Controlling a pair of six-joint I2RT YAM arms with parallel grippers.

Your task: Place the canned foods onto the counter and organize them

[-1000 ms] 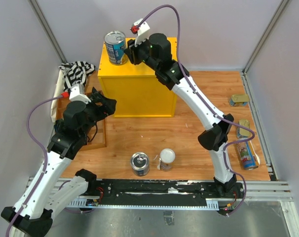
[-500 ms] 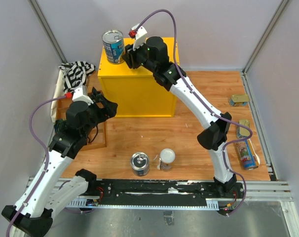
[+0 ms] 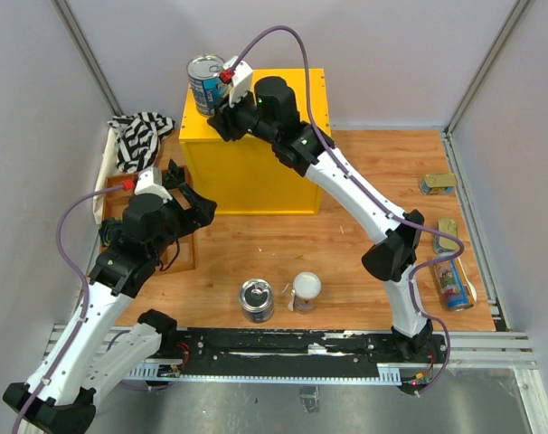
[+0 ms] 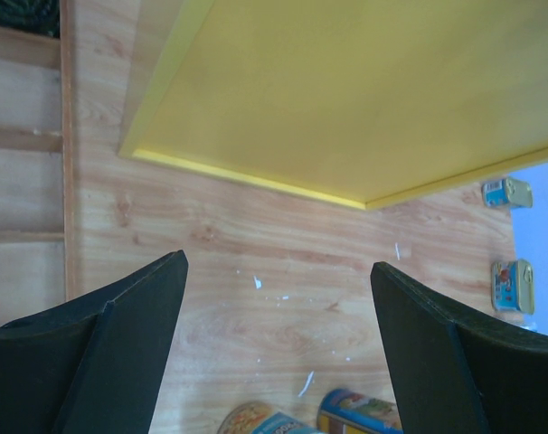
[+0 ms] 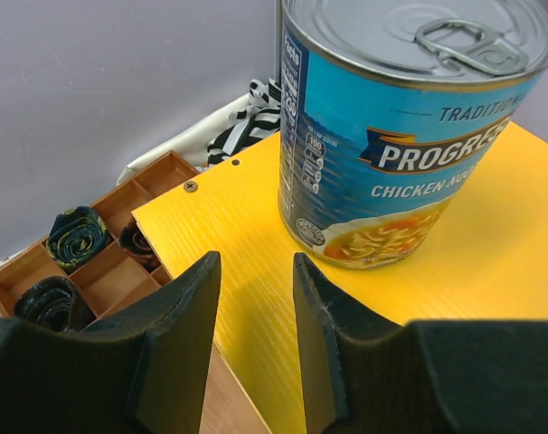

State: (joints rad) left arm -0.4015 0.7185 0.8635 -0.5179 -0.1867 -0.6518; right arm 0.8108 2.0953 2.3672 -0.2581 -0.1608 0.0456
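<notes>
A blue-labelled, silver-topped can point(image 3: 206, 83) point(image 5: 401, 127) stands upright at the back left corner of the yellow counter point(image 3: 265, 172) point(image 5: 491, 244). My right gripper point(image 3: 220, 116) point(image 5: 256, 271) hovers over the counter's front edge just in front of that can, a little open, with nothing between its fingers. My left gripper point(image 3: 188, 194) point(image 4: 278, 264) hangs wide open and empty over the floor before the counter point(image 4: 346, 90). A second blue can point(image 3: 257, 299) point(image 4: 256, 420) and a white-lidded can point(image 3: 306, 290) point(image 4: 360, 411) stand near the front. Two gold tins point(image 3: 437, 183) point(image 3: 447, 231) and a slim can lying down point(image 3: 452, 283) are at the right.
A brown wooden compartment tray point(image 3: 179, 258) point(image 5: 120, 262) holding rolled dark objects lies left of the counter, under my left arm. A striped cloth point(image 3: 138, 136) is bunched at its far end. Grey walls close in on three sides.
My right gripper has swung left from beside the can to in front of it, and its jaws have parted a little. The can has shifted slightly toward the back left. The left arm barely moved.
</notes>
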